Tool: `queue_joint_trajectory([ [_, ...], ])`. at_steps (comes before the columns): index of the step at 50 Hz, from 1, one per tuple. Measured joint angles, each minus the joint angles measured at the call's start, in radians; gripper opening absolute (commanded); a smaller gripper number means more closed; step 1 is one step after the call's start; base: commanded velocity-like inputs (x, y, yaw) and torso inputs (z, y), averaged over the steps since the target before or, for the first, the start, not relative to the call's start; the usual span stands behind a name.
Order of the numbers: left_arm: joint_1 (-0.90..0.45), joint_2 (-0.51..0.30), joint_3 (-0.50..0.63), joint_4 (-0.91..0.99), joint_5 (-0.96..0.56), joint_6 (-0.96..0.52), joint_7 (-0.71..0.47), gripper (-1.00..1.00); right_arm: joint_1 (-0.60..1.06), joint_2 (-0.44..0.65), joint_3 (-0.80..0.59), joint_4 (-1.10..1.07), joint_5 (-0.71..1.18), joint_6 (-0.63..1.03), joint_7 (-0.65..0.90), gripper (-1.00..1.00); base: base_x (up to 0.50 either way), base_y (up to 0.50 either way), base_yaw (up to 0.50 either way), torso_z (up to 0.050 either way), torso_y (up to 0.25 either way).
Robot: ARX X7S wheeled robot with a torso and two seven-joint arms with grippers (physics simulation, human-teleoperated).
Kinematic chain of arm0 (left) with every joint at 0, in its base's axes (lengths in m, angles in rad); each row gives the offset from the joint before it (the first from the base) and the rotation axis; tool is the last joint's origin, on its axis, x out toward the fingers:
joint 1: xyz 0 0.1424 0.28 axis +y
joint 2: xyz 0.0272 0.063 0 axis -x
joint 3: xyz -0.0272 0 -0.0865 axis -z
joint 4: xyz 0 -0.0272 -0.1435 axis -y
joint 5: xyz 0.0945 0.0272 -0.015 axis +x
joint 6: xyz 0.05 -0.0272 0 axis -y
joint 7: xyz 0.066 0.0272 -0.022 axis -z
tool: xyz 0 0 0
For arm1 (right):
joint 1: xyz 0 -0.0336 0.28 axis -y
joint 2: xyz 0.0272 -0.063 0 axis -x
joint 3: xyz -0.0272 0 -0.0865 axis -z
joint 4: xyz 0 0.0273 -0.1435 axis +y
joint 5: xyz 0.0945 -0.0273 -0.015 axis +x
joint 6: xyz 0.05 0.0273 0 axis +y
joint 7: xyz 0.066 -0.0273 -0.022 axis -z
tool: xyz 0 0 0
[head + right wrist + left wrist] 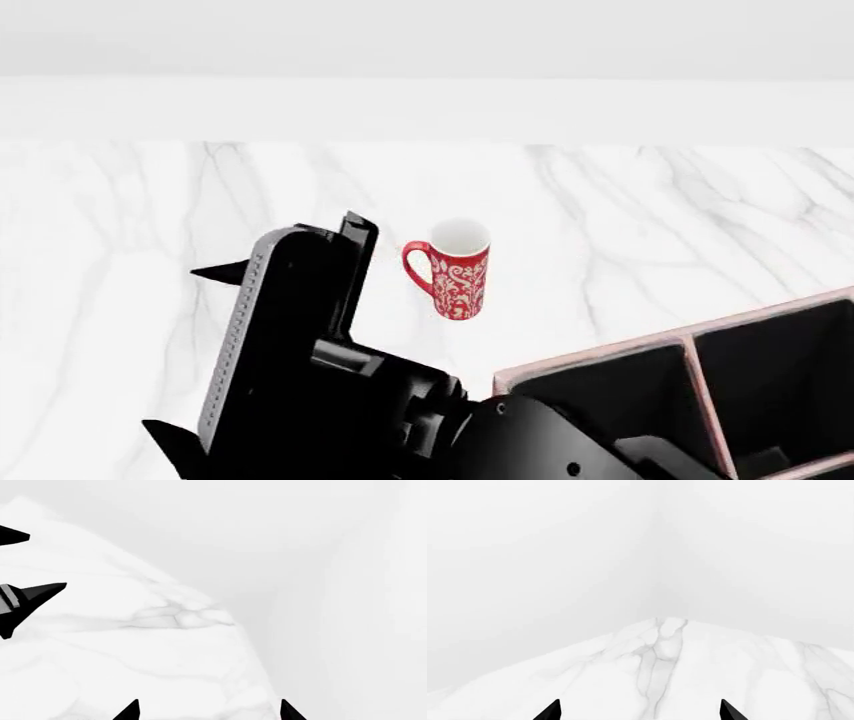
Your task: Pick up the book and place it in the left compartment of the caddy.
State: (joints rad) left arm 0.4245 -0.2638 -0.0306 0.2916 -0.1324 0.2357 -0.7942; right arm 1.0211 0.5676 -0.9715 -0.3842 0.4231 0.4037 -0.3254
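White marble table (667, 220) is seen across all three views. The book is not made out in any view, so its place relative to either gripper cannot be told.

In the left wrist view, the left gripper (640, 711) is recorded with its two black fingertips well apart and only bare marble between them. In the right wrist view, the right gripper (208, 711) is likewise spread, with nothing held.

In the head view, black arm hardware (294, 340) with a grey ribbed strip fills the lower left and lower centre of the frame. Which arm it belongs to cannot be determined.

The caddy (587, 362) is found at the lower right, cut by the frame edge. Two black-lined sections are visible, parted by a thin divider (697, 395). A red patterned mug (458, 268) stands upright near the centre, apart from the caddy.
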Motion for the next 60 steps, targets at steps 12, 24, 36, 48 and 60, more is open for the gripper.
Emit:
queue_joint_trajectory([
  [12, 0.000, -0.003, 0.002, 0.001, 0.000, 0.000, -0.004, 1.00, -0.019, -0.002, -0.028, -0.071, 0.001, 0.004, 0.001, 1.00, 0.00, 0.00, 0.00, 0.000, 0.000],
  [24, 0.002, -0.006, 0.004, 0.002, -0.001, 0.003, -0.008, 1.00, -0.042, 0.007, -0.021, -0.162, 0.049, 0.017, 0.017, 1.00, 0.00, 0.00, 0.00, 0.000, 0.000],
  [36, 0.004, -0.008, 0.006, 0.004, -0.001, 0.006, -0.012, 1.00, -0.086, 0.022, -0.020, -0.167, 0.060, -0.007, 0.031, 1.00, 0.00, 0.00, 0.00, 0.000, 0.000],
  [48, 0.007, -0.010, 0.006, 0.004, -0.003, 0.010, -0.017, 1.00, -0.127, 0.029, -0.028, -0.144, 0.056, -0.034, 0.037, 1.00, 0.00, 0.00, 0.00, 0.000, 0.000],
  [60, 0.007, -0.013, 0.007, 0.003, -0.006, 0.011, -0.020, 1.00, -0.165, 0.051, -0.040, -0.166, 0.077, -0.007, 0.060, 1.00, 0.00, 0.00, 0.00, 0.000, 0.000],
])
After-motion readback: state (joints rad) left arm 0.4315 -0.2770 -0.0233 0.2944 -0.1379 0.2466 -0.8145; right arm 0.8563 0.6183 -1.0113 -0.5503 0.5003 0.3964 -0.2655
